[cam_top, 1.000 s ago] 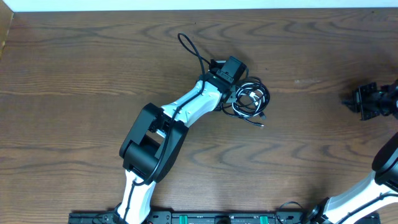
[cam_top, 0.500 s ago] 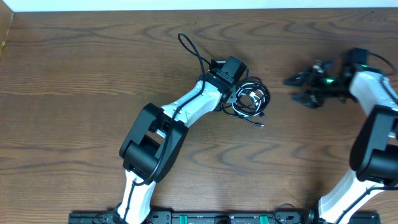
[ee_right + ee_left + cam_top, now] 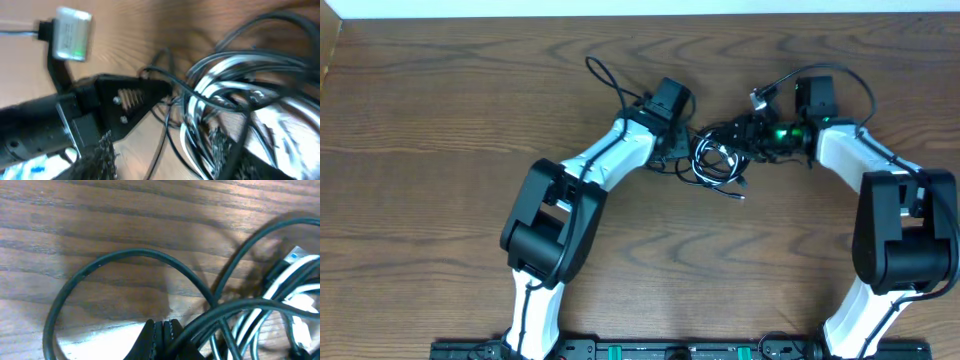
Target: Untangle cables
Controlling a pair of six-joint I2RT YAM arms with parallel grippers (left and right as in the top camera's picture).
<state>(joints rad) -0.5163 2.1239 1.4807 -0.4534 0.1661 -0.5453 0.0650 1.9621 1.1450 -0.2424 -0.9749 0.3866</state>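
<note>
Cables point(image 3: 720, 160) form one tangled bundle of black and white coils, located directly between the two grippers

Left gripper point(image 3: 678, 150): jaws pressed together, positioned at the left edge of the bundle. In the left wrist view its fingertips point(image 3: 150, 332) meet along a closed seam just above the wood. A black strand point(image 3: 135, 254) arcs in an open loop ahead of them, and a second black strand crosses over the right-hand tip. Whether any strand is caught in the seam cannot be determined. White strands point(image 3: 295, 270) lie further right, partly under the black ones

Right gripper point(image 3: 742, 135): jaws spread, positioned at the upper right edge of the bundle. The right wrist view is blurred. The textured pads point(image 3: 100, 155) stand well apart at the bottom of the frame, with black and white coils between and beyond them. Contact between pads and coils cannot be determined

Left arm point(image 3: 610, 160): extends diagonally from the near left edge to the bundle. Right arm point(image 3: 850, 150): reaches in from the right side, with a green light point(image 3: 780, 131) lit at its wrist

One thin strand leaves the bundle on the near side and ends in a small plug point(image 3: 744, 198) lying flat on the wooden table point(image 3: 440, 120). The bundle rests on the same surface, roughly midway across its width
</note>
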